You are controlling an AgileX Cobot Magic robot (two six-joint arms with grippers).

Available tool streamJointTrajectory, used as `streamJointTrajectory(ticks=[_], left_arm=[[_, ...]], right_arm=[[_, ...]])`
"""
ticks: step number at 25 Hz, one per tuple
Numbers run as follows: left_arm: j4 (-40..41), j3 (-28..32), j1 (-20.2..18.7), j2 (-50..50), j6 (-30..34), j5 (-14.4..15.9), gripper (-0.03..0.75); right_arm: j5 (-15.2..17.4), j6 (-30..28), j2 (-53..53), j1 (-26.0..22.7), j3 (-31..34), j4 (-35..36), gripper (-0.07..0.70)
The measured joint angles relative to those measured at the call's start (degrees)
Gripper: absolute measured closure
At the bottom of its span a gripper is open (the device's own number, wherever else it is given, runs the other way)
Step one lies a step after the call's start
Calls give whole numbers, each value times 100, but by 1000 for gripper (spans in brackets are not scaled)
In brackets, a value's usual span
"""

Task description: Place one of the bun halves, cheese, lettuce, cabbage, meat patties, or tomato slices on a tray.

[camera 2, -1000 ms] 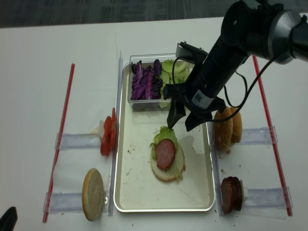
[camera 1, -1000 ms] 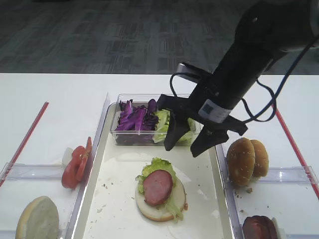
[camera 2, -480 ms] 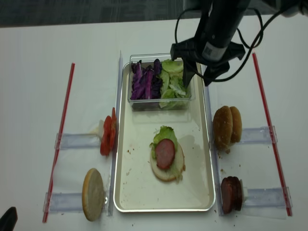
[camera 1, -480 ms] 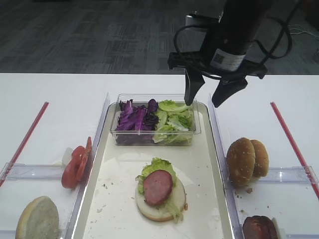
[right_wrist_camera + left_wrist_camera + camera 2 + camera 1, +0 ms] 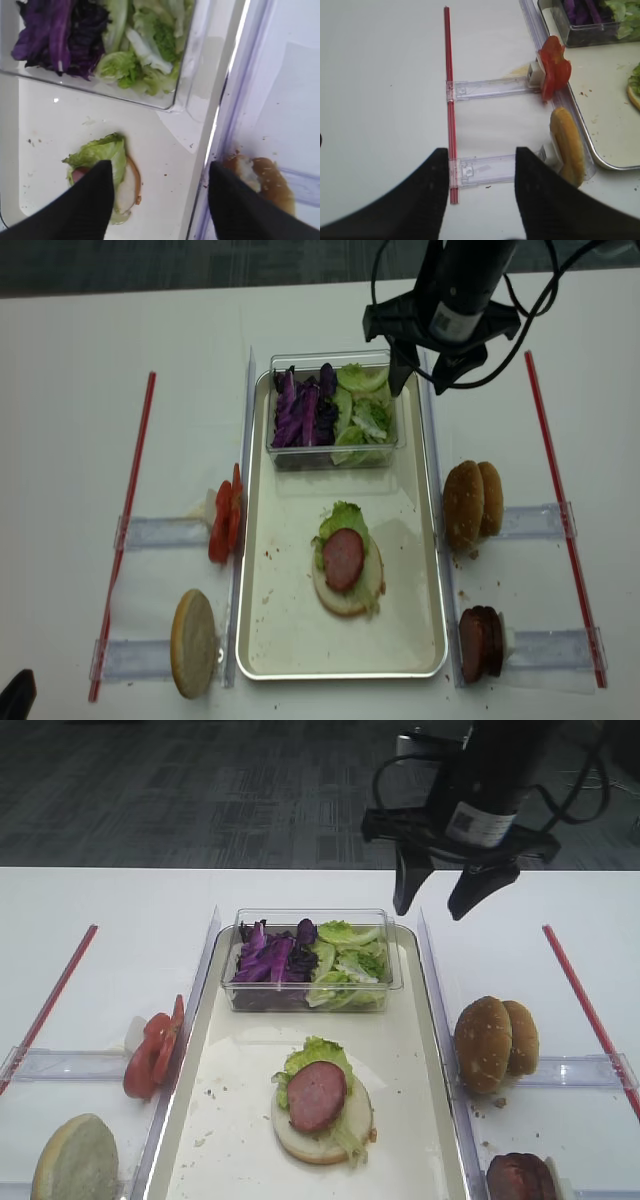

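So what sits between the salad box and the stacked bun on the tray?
Nothing but bare metal of the tray with a few crumbs. The high realsense view shows the stretch from the box down to the bun clear.

You are looking at a robot laboratory or test room set up as a mock sandwich station, not a working kitchen. The white worktop (image 5: 120, 910) carries 2 red strips (image 5: 128, 530) taped parallel to its left and right edges, marking a work zone. Clear plastic holders (image 5: 490, 89) stand the food upright in fixed slots beside a metal tray (image 5: 262, 635). Beyond the worktop's far edge lies grey office-style carpet tile (image 5: 200, 790). A black cabled robot arm (image 5: 490, 780) hangs over the far edge.
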Motion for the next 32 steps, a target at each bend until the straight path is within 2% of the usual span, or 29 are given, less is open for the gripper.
streamJointTrajectory(ticks=[13,17,24,27,32], left_arm=[[0,0,0,0,0,0,419],[0,0,0,0,0,0,419],[0,0,0,0,0,0,419],[0,0,0,0,0,0,419],[0,0,0,0,0,0,419]], right_arm=[[14,-578,-300,-1750,0,-575,198],[28,-692,-390,-2107,0,-621,198],[41,-845,-513,-2179,56,-586,198],[41,-855,-816,-2179,405,-634,198],[41,-866,-1675,-2179,1344,-822,198]])
